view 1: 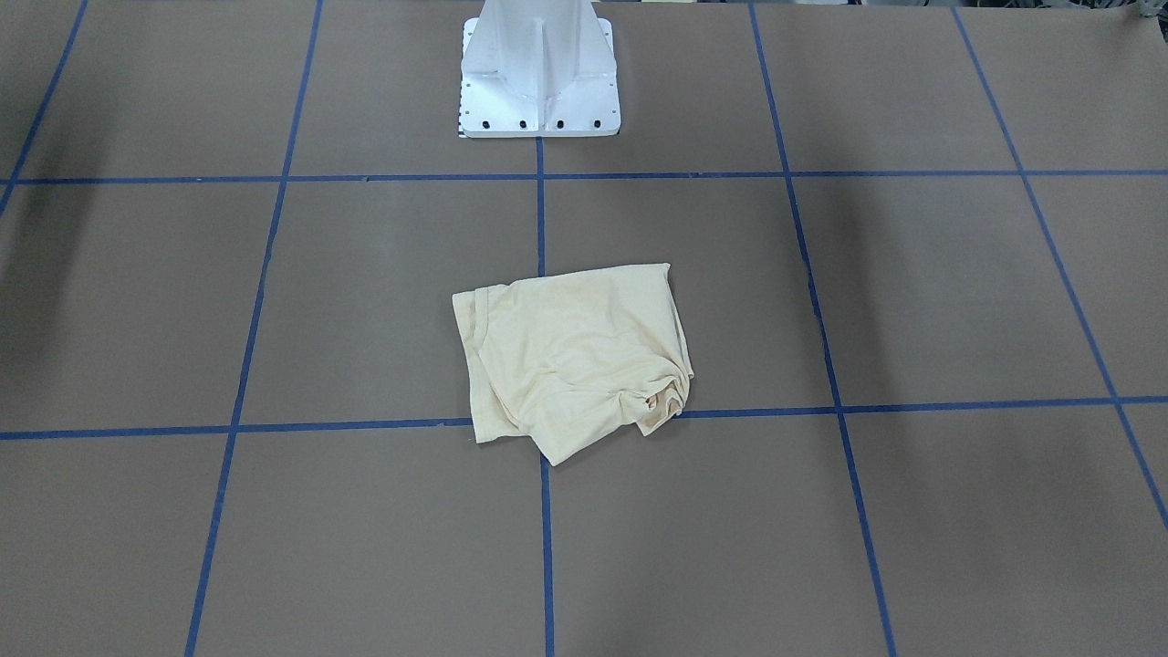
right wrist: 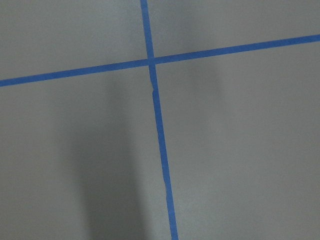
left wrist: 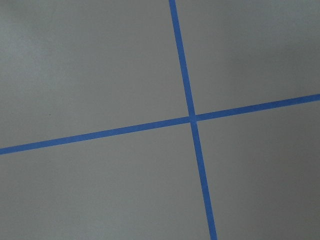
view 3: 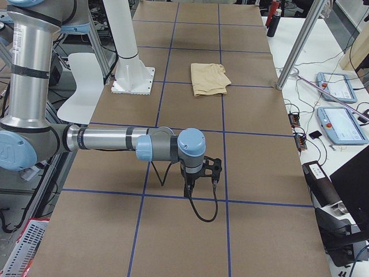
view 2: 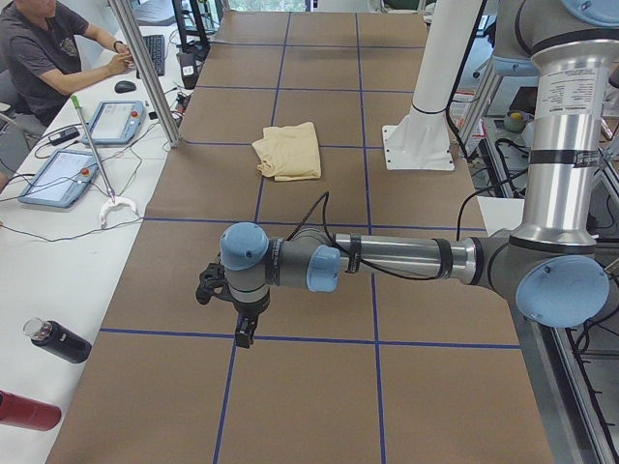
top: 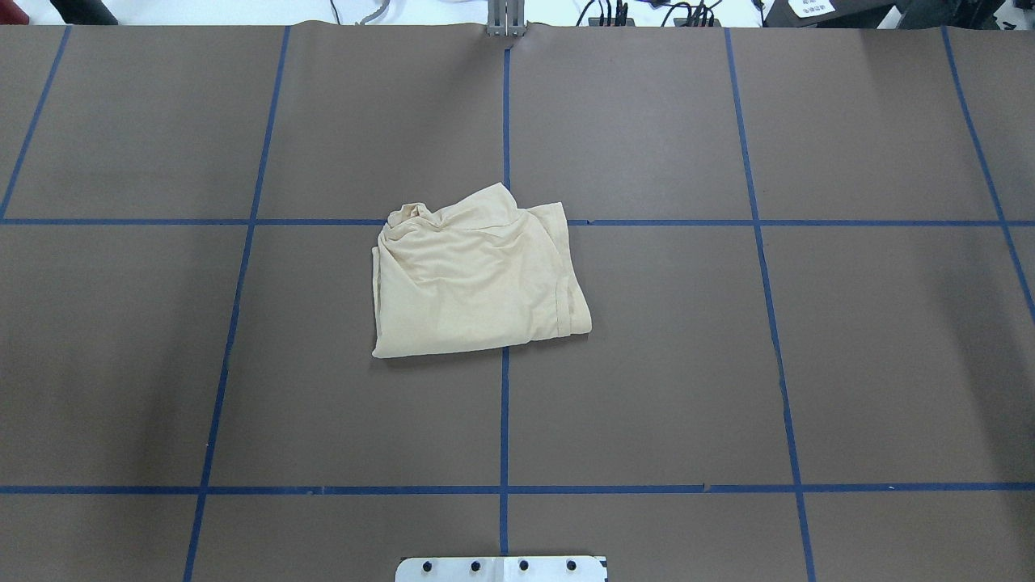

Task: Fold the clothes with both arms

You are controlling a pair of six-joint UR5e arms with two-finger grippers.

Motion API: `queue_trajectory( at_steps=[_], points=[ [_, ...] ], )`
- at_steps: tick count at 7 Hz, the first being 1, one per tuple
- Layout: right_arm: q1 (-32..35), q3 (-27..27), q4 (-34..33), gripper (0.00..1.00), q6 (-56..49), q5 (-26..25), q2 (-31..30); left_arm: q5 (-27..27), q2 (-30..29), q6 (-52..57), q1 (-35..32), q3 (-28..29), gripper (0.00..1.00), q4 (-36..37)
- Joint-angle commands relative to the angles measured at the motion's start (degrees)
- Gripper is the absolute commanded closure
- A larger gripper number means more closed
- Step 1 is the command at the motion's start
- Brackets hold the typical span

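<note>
Left tool [view 2: 246, 332], right tool [view 3: 189, 186], folded T-shirt [top: 473, 279] well apart, mid-table

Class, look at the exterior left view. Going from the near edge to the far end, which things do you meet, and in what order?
red bottle → left arm's tool → T-shirt → keyboard

My overhead and front cameras face each other across the table [top: 808, 364]; side cameras look along it; all share the T-shirt [top: 477, 279]. Wrist cameras look closely down at tape [left wrist: 192, 118].
</note>
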Motion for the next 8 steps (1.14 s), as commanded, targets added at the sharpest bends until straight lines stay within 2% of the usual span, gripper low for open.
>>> queue_trajectory(
  at_steps=[1,8],
  points=[
    [0.0,-0.3,0.0,0.00,0.1,-0.2,0.0,0.0,-0.1,0.0,0.0,-0.1,0.00,0.0],
    [0.0,-0.8,0.1,0.00,0.1,-0.2,0.1,0.0,-0.1,0.0,0.0,-0.2,0.00,-0.1]
  ],
)
